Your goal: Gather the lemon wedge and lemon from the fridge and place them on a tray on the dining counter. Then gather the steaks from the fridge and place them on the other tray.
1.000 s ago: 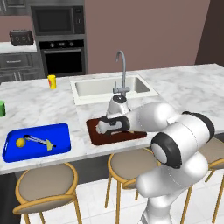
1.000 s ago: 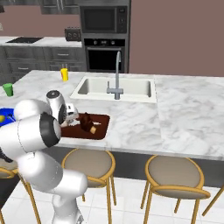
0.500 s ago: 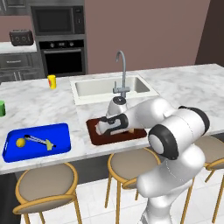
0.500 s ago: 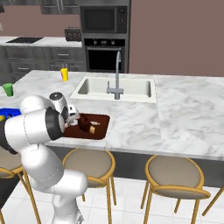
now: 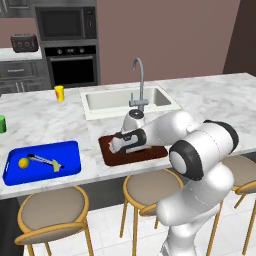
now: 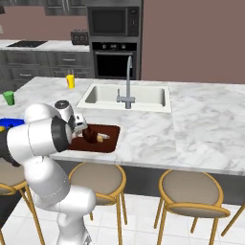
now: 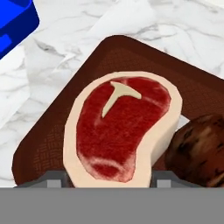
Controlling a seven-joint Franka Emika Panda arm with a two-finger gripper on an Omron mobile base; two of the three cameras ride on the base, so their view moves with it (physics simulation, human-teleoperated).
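1. Gripper (image 5: 119, 145) low over brown tray (image 5: 107, 155) on dining counter (image 5: 45, 130); jaws pinching raw T-bone steak (image 7: 120, 127) at its lower edge.
2. Judgement: lower till steak lies flat, clear of cooked steak (image 7: 199, 146) just beside it, then release.
3. Hand view gives steak vs tray rim; left base view gives blue tray (image 5: 70, 150) w/ lemon (image 5: 23, 162) and wedge (image 5: 57, 166).

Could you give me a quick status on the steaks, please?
Gripper over brown tray, raw steak between its fingers. Cooked steak already on tray. It's right beside the raw one.
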